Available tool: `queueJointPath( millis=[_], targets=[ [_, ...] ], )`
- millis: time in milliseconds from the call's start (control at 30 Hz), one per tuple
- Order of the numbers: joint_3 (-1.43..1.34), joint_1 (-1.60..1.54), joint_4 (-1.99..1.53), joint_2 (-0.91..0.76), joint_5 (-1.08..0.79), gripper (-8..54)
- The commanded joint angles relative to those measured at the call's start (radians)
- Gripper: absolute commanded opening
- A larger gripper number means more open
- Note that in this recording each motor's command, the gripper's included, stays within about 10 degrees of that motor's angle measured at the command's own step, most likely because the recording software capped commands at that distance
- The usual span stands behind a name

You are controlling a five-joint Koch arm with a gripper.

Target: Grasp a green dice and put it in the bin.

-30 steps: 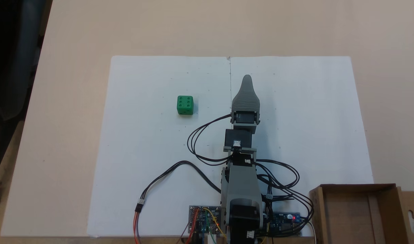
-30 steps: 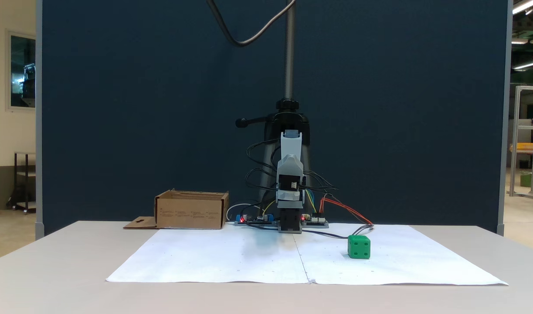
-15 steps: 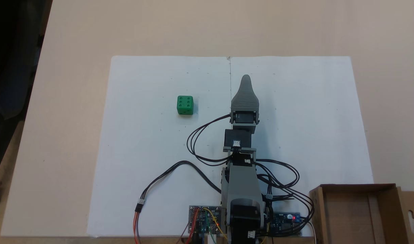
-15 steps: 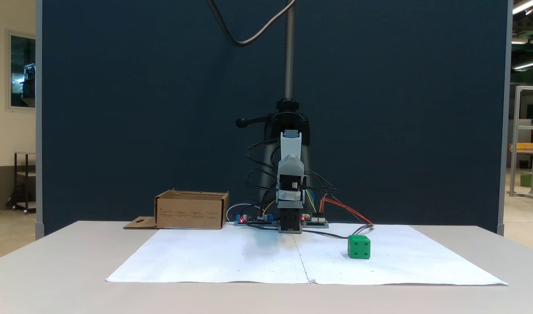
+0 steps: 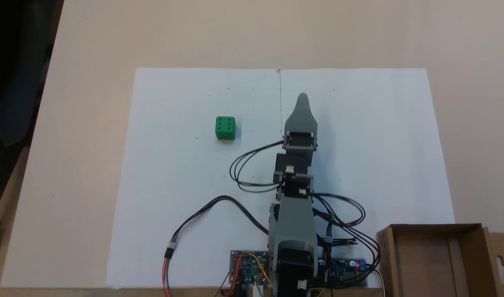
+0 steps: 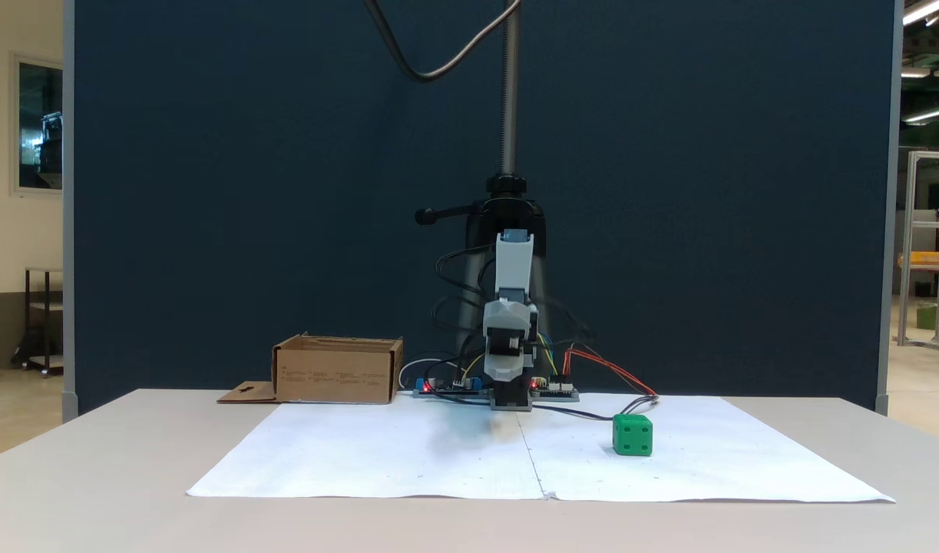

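Note:
The green dice (image 5: 225, 128) sits on the white paper, left of my arm in a fixed view from above; from the front the dice (image 6: 633, 435) lies to the right, nearer the camera. My gripper (image 5: 302, 97) points away from the base over the paper's middle seam, well apart from the dice. Only its upper grey jaw shows, so whether it is open is unclear. From the front the gripper (image 6: 507, 369) hangs low above the paper. The bin (image 5: 385, 255), a brown cardboard box with nothing inside, stands beside the arm's base; from the front the bin (image 6: 337, 374) is at the back left.
White paper (image 5: 186, 214) covers the middle of the beige table (image 5: 78, 49). Black cables (image 5: 239, 173) loop left and right of the arm. Circuit boards (image 5: 249, 264) lie at the base. A camera stand pole (image 6: 507, 84) rises behind the arm, before a dark blue partition.
The arm has moved a little, turning the gripper and bringing its tip slightly right in the top view. The cables swayed. The dice and the bin stayed put.

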State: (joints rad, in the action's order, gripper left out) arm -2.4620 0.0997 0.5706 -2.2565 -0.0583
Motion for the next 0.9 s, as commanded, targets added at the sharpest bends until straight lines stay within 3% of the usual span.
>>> queueJointPath(
  millis=[0,333,633,867],
  targets=[
    [0.143,0.012,-0.158,-0.107,-0.074,41.6],
    [0.615,0.018,-0.862,-0.106,0.012,41.7],
    [1.061,0.0,-1.386,0.095,0.055,41.6],
    [1.138,-0.02,-1.735,0.095,0.057,41.7]
  ],
)
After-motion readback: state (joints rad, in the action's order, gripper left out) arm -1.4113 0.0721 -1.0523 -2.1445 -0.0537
